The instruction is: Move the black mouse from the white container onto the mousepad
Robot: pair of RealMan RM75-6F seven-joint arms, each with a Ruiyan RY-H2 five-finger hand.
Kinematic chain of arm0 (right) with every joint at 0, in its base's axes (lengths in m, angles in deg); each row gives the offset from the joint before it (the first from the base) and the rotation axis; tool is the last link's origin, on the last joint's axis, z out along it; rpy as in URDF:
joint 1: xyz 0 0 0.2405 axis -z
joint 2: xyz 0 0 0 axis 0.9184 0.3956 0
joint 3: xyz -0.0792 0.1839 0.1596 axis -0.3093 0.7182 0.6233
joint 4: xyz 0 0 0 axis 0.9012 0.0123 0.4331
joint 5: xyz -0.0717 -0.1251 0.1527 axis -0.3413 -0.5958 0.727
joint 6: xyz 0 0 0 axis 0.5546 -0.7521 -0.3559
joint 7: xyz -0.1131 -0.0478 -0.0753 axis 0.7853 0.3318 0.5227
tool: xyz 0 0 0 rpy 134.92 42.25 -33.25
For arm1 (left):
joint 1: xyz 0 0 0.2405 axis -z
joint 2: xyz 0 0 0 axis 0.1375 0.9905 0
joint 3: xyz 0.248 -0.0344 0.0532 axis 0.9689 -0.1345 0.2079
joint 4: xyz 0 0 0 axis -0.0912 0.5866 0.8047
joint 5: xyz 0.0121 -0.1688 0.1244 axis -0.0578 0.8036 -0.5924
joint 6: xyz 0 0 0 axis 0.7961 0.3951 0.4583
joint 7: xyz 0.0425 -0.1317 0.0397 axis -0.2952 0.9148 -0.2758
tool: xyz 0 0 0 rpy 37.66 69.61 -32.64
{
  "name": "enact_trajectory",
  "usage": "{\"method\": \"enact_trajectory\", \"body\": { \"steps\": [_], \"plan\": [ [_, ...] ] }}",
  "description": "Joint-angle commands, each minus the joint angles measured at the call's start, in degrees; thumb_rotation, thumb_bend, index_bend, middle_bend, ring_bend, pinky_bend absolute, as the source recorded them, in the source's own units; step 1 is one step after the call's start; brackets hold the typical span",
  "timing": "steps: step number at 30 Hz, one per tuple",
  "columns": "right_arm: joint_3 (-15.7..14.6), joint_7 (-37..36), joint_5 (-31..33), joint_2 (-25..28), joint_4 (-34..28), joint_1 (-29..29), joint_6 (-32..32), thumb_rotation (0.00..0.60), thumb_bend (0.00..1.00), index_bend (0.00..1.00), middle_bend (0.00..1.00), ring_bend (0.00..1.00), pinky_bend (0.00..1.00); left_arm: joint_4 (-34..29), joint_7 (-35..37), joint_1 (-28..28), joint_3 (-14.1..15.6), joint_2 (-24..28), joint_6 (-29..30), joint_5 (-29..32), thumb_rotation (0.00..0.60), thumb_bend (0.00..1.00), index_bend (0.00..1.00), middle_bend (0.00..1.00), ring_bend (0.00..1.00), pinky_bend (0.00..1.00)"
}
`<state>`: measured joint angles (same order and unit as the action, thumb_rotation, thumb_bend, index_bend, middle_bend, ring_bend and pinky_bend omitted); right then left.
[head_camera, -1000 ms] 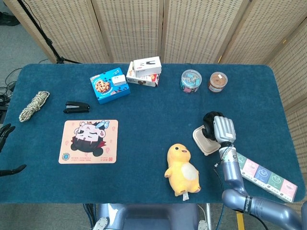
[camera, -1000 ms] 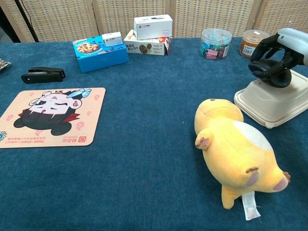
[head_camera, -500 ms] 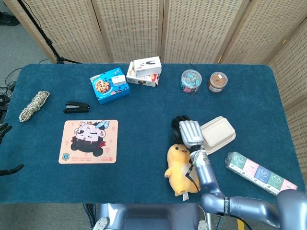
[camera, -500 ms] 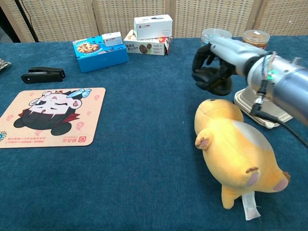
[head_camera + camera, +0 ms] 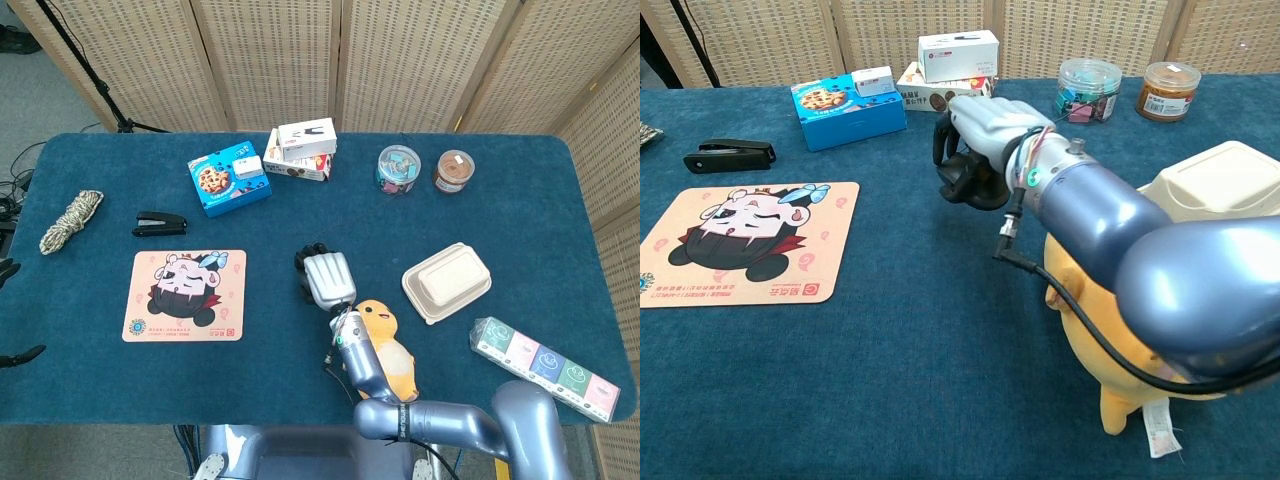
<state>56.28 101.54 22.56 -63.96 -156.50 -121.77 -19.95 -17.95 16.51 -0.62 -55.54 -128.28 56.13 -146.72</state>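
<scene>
Mouse (image 5: 965, 180) clamped in right robot hand (image 5: 328, 280), airborne between white container (image 5: 447, 281) and mousepad (image 5: 185, 295); keep height over surface, carry left, lower flat onto pad centre before releasing.

Matt blue cloth covers the table (image 5: 120, 390). The black mouse (image 5: 970, 182) looks like smooth plastic, the yellow toy (image 5: 395, 365) soft plush, the right arm (image 5: 1160, 260) glossy metallic blue, the mousepad (image 5: 185, 295) matt.
</scene>
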Motion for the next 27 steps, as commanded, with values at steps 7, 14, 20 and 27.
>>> {"method": "enact_trajectory", "body": {
  "steps": [7, 14, 20, 27],
  "plan": [
    [2.35, -0.51, -0.11, -8.50, 12.33, -5.32, -1.84, 0.600, 0.52, 0.40, 0.34, 0.26, 0.53, 0.30, 0.87, 0.64, 0.01, 0.16, -1.20, 0.39, 0.600, 0.00, 0.00, 0.00, 0.00, 0.00],
    [2.43, -2.27, 1.99, -8.65, 14.03, -3.94, -6.24, 0.600, 0.30, 0.18, 0.15, 0.09, 0.31, 0.81, 1.97, 0.73, -0.12, 0.27, -1.46, 0.85, 0.600, 0.00, 0.00, 0.00, 0.00, 0.00],
    [3.21, 4.32, 6.11, -4.64, 5.97, -3.11, -4.61, 0.600, 0.00, 0.00, 0.00, 0.00, 0.00, 0.63, 1.50, 0.74, -0.11, 0.22, -1.55, 1.03, 0.600, 0.00, 0.00, 0.00, 0.00, 0.00],
    [3.44, 9.84, 6.36, 2.36, -8.98, -1.48, 1.27, 0.600, 0.00, 0.00, 0.00, 0.00, 0.00, 0.43, 0.41, 0.75, -0.07, 0.02, -1.71, 1.22, 0.600, 0.00, 0.00, 0.00, 0.00, 0.00]
  ]
}}
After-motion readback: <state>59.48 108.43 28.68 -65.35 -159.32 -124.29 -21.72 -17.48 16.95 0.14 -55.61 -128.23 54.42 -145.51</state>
